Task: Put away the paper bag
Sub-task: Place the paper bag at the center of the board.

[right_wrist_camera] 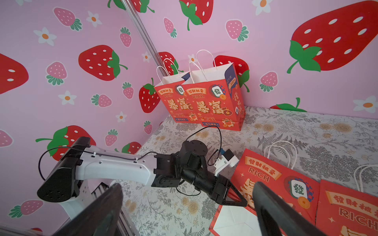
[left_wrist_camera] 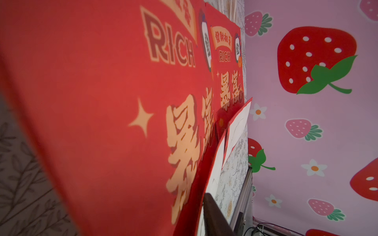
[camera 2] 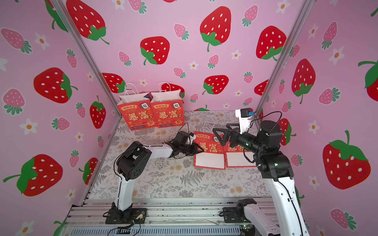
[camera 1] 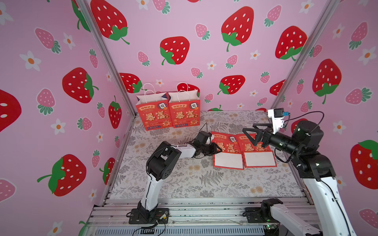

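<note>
My left gripper (camera 1: 217, 149) sits at nine o'clock of the flat paper bag (camera 1: 227, 150), its grip I can't tell; right gripper (camera 1: 250, 136) hovers spread, empty.

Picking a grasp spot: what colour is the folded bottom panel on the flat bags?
The panel is white, edged in red; clearest in a top view.

Red paper bags (camera 1: 229, 147) with gold lettering; grey fern-and-flower print on the bench (camera 1: 184, 177); pink walls (camera 1: 204, 20) with red strawberries.
</note>
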